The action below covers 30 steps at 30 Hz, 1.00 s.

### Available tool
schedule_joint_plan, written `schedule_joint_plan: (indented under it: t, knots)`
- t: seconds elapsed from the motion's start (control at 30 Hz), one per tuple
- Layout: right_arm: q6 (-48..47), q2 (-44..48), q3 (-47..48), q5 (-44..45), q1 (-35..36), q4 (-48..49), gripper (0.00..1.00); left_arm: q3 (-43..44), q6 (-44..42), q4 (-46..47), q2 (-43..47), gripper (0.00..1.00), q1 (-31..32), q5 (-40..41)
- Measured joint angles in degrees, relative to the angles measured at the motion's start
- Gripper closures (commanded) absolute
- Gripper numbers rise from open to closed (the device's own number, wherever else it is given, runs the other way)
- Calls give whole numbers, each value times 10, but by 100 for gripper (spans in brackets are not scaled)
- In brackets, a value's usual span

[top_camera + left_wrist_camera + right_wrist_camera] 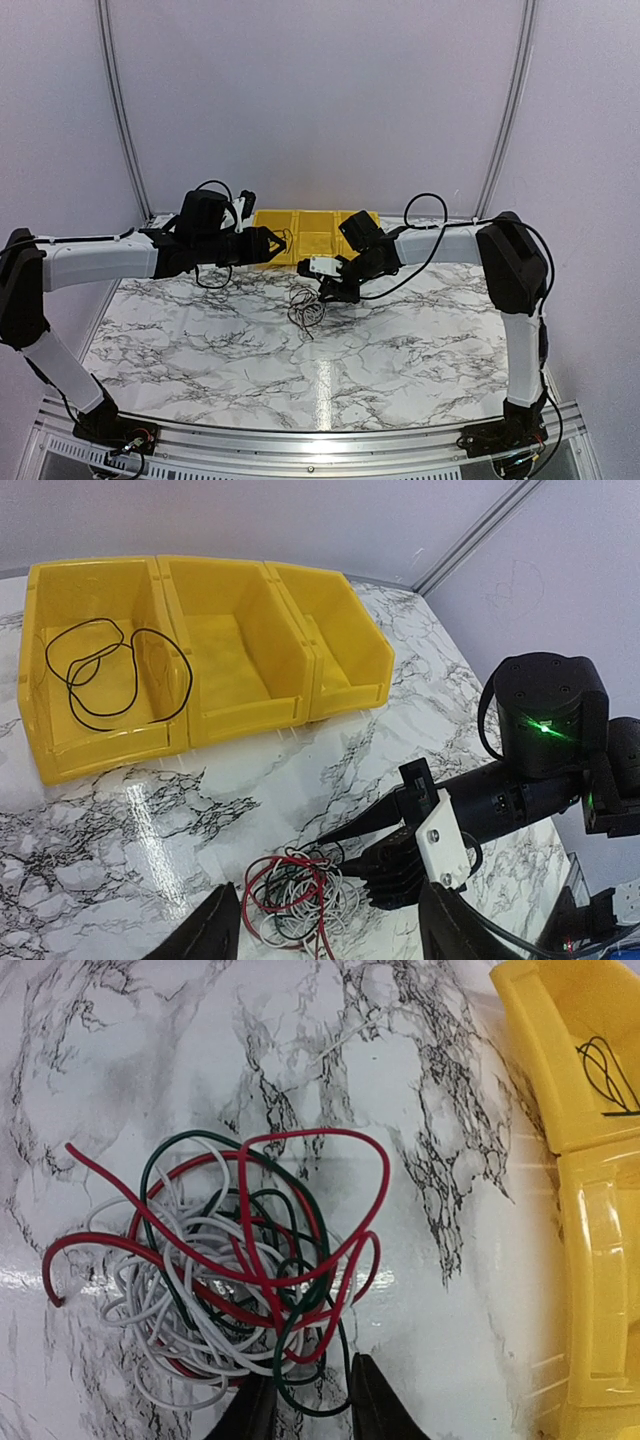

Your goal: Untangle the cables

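Just in front of the yellow bins [250,718], touching none of them, the cables [230,1270] lie on the marble table [400,350] as 1 loose knot of red, white and dark strands. We judge the knot sits there because the open stretch before the bins gives room to draw a strand out sideways. The right gripper [310,1388] is down at the knot's rim, also in front of the bins. Its 2 fingers are narrowed to a slim gap, with a dark loop of the knot lying between them. Whether they bite on that loop or only straddle it we cannot tell. We take it that an outer loop was chosen because it can be pulled away without tightening the middle. The left gripper [275,242] hangs off the table before the left end of the bins, with its jaws spread wide and nothing in them. From there its camera looks down on both the knot and the bins. We read that as a waiting pose, ready to pin the bundle or take a second strand once the right side pulls. Inside the left bin 1 black cable [110,670] lies coiled by itself, apart from the knot. That suggests to us the bins are where freed cables go. By that reckoning most of the sorting is yet to do.
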State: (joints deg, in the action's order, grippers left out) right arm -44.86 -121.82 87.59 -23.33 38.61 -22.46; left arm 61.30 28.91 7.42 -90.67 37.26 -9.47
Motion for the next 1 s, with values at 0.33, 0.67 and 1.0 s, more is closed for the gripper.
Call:
schedule_joint_plan:
  t: [0.33,0.67,1.0]
  knots:
    - [-2,3,0,22,0,-21,98,0,5,0,0,38,-2,-6]
    - [42,105,-2,-7,0,-73,98,0,24,0,0,38,8,-19]
    - [78,165,-49,-42,0,-85,99,-20,48,40,-8,44,106,5]
